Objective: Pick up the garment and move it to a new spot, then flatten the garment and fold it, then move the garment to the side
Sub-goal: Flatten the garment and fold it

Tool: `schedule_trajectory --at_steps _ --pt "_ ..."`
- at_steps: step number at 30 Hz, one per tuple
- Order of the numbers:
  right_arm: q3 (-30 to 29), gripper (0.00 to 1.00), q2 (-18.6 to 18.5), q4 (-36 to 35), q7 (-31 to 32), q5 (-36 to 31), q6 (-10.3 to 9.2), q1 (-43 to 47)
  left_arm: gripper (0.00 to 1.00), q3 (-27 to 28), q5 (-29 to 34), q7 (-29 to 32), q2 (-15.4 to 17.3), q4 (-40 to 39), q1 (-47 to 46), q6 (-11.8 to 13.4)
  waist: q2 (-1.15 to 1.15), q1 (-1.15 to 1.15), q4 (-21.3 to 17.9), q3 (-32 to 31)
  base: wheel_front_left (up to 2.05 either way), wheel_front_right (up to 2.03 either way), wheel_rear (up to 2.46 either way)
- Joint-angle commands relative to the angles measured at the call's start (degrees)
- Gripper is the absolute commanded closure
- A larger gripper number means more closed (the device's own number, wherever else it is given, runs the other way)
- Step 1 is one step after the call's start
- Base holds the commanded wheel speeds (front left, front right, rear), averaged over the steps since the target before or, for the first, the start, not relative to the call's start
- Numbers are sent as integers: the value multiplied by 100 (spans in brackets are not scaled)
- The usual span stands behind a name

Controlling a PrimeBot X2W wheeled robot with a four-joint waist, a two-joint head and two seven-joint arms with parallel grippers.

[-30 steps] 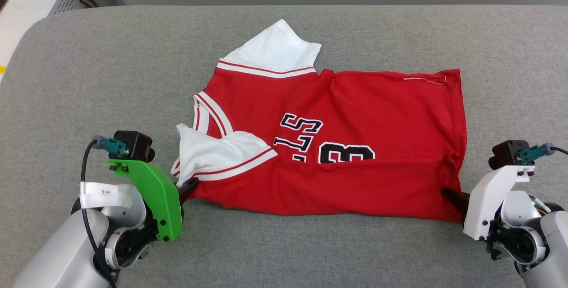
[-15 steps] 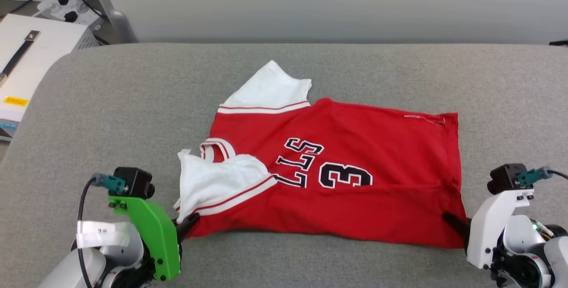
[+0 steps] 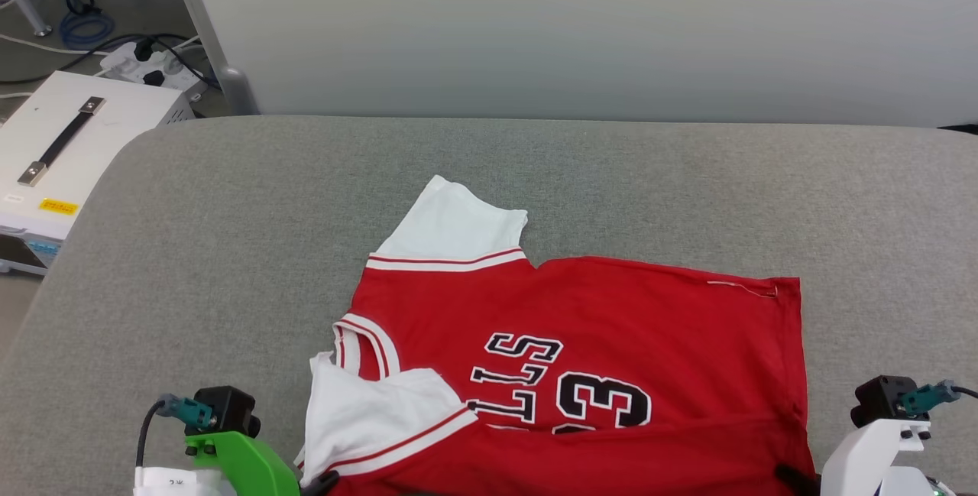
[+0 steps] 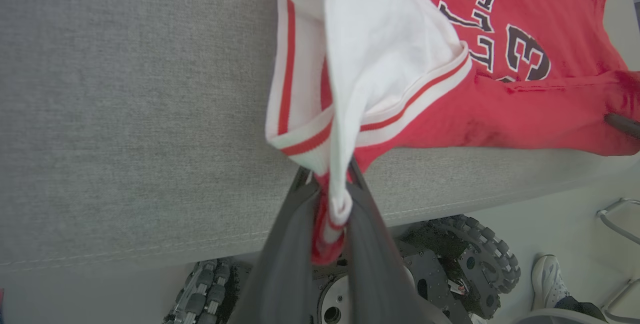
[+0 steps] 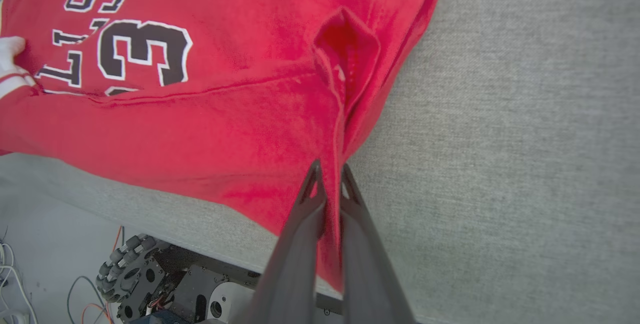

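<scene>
Our left gripper pinches the jersey at its sleeve, right gripper at its hem; friction from the grey fabric surface could pull either pinch loose.

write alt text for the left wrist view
The left end effector is shut on the bunched white-sleeved corner of a red jersey shirt with black lettering, which lies spread on a grey fabric-covered table. The robot's wheeled base shows below the table edge.
</scene>
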Motion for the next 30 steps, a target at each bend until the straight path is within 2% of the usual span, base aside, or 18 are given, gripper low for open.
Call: schedule_trajectory --at_steps 1,4,5,6,7,8,12,16,23,30 --pt "-73 100 77 33 -4 -95 1 101 100 -3 -85 -71 -91 137 51 -59 0 0 -7 18 0 0 0" --pt "-142 100 203 134 -65 -242 1 162 100 3 -120 -214 -253 430 1 -143 0 0 -43 65 0 0 0" --pt "-159 90 255 188 -93 -255 1 164 100 5 -164 -232 -319 521 -24 -175 0 0 -54 86 0 0 0" --pt "-155 40 279 206 -141 -291 1 158 85 6 -178 -258 -364 589 -51 -199 0 0 -60 106 0 0 0" --pt "-160 0 326 220 -226 -312 1 149 54 7 -184 -290 -410 675 -87 -221 0 0 -66 129 0 0 0" --pt "-167 0 361 236 -291 -314 1 146 0 10 -186 -314 -441 742 -114 -234 0 0 -70 142 0 0 0" --pt "-132 0 410 173 -834 -395 1 109 0 42 -120 -477 -494 954 -237 -311 0 0 -85 185 0 0 0" --pt "-104 0 469 92 -1669 -626 1 64 0 95 73 -707 -421 998 -340 -340 0 0 -102 168 0 0 0" --pt "-161 0 661 -74 -3193 -1159 1 -93 0 183 777 -1683 -437 1081 -736 -439 0 0 -49 121 0 0 0" --pt "-279 0 775 -585 -3982 -1581 1 -121 0 220 1385 -2597 -606 1208 -1142 -386 0 0 -116 195 0 0 0"
